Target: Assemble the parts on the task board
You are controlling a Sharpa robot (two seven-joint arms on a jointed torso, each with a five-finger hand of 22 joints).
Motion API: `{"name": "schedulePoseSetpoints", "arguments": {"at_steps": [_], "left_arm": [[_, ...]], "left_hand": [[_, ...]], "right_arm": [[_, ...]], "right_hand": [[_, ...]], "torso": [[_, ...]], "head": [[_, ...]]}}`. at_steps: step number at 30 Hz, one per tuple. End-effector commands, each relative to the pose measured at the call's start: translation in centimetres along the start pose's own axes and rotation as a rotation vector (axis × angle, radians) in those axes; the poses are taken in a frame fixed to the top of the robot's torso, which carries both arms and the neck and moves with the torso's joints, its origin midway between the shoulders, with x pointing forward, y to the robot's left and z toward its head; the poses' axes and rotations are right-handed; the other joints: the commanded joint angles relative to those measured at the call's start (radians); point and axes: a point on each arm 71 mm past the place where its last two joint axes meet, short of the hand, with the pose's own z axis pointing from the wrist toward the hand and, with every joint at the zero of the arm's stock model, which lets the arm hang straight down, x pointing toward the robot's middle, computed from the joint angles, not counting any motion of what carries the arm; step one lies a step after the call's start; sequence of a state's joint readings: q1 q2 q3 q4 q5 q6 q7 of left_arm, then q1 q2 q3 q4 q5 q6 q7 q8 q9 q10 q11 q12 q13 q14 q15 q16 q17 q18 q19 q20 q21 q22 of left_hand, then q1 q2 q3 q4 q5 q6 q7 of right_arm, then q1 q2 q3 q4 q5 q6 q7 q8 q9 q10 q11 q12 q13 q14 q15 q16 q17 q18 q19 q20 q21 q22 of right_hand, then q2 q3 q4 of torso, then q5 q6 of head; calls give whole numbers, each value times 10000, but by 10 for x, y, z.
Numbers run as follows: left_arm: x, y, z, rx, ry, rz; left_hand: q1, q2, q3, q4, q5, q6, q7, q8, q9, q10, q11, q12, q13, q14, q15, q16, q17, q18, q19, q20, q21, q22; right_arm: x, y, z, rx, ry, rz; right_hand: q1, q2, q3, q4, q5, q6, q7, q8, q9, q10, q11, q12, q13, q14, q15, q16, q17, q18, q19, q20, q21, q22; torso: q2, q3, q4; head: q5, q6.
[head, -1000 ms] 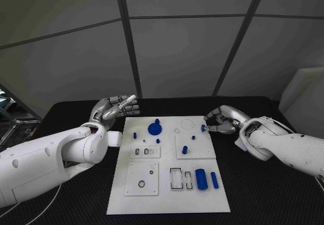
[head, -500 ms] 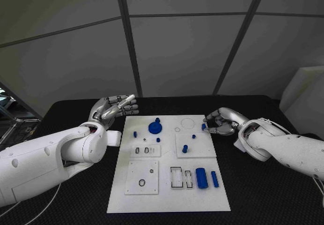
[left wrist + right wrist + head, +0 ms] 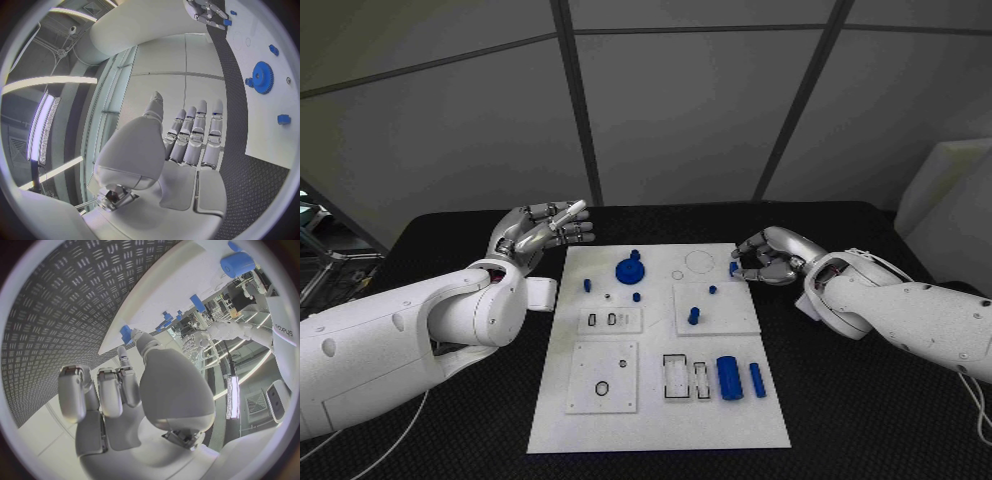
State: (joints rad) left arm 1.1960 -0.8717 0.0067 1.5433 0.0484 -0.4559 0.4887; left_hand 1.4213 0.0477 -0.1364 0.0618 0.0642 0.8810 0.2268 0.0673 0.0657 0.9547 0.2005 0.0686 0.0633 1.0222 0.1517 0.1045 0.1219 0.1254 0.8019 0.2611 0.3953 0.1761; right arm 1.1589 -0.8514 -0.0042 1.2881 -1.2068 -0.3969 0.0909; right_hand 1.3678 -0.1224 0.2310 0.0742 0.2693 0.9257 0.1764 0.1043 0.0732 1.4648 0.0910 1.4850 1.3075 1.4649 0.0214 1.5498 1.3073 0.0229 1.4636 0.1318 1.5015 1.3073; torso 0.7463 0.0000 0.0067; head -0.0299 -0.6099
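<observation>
Lying in the middle of the black bench (image 3: 459, 235), the white task board (image 3: 661, 420) is being flanked by the two arms. The left hand (image 3: 542, 229) is being held in the air beside the board's far left corner, thumb on top, with its fingers (image 3: 194, 135) stretched out side by side and nothing being gripped by them. The right hand (image 3: 764, 258) is being kept low at the board's far right edge, its fingers (image 3: 100, 390) curled in. A small blue part (image 3: 733, 267) is being touched by the thumb there and seems not yet to be pinched between thumb and finger, though the head view is too small to be sure of the grip.

On the board, a blue gear (image 3: 630, 271) is lying near the far middle, with a thin ring outline (image 3: 700, 262) just beside it. Small blue pegs (image 3: 636, 297) are standing between the gear and the inner plates, and two more pegs are standing on the right inner plate. Near the front right, a thick blue cylinder (image 3: 728, 378) and a thinner blue rod (image 3: 757, 379) are lying side by side, close to a row of narrow rectangular slots (image 3: 676, 379).
</observation>
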Motion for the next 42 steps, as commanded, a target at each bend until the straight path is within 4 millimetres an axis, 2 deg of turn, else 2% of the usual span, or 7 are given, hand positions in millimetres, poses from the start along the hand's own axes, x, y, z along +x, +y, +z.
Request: {"name": "schedulePoseSetpoints", "arguments": {"at_steps": [1,10,20,35,42], "left_arm": [[1,-1,0,100,124,-3],[0,-2,0,82,89,15],[-1,-2,0,76,60,30],[-2,-2,0,62,45,38],[-2,-2,0,50,30,46]], "left_hand": [[11,49,25,-62,-53,64,230,38,13,72,-8,42,11,31,22,-56,13,566,-78,8,47,-17],[10,53,26,-65,-53,61,233,34,11,69,-7,38,9,33,21,-57,14,566,-78,7,49,-17],[8,72,34,-64,-51,58,236,31,9,66,-6,35,7,35,21,-58,15,566,-77,6,50,-17],[8,72,34,-64,-51,58,236,31,9,66,-6,35,7,35,21,-58,15,566,-77,6,50,-17],[8,72,34,-64,-51,58,236,31,9,66,-6,35,7,35,21,-58,15,566,-77,6,50,-17]], "right_arm": [[1,1,2,-60,164,1],[5,4,5,-101,314,34],[6,3,7,-33,362,26],[6,2,8,145,374,16],[6,4,8,101,309,41]], "right_hand": [[9,139,23,-52,21,156,-17,87,33,294,-14,44,1751,943,-37,21,2156,61,156,-32,54,1430],[19,253,82,-88,8,501,-100,227,78,360,-86,109,1821,952,-91,34,2191,48,202,-72,81,1488],[34,386,181,-139,17,926,-253,383,130,420,-215,165,1884,962,-197,48,2231,32,257,-160,117,1562],[37,425,211,-147,29,976,-277,393,133,416,-241,160,1879,969,-221,58,2257,22,291,-183,140,1606],[108,582,344,-197,77,1064,-318,407,136,412,-284,150,1874,977,-263,70,2289,10,327,-230,164,1654]], "torso": [[-4,-6,-1],[-6,-1,8],[-7,7,-10],[-12,2,-3],[-18,6,-11]], "head": [[24,-13],[23,-18],[43,-32],[43,-51],[50,-72]]}}
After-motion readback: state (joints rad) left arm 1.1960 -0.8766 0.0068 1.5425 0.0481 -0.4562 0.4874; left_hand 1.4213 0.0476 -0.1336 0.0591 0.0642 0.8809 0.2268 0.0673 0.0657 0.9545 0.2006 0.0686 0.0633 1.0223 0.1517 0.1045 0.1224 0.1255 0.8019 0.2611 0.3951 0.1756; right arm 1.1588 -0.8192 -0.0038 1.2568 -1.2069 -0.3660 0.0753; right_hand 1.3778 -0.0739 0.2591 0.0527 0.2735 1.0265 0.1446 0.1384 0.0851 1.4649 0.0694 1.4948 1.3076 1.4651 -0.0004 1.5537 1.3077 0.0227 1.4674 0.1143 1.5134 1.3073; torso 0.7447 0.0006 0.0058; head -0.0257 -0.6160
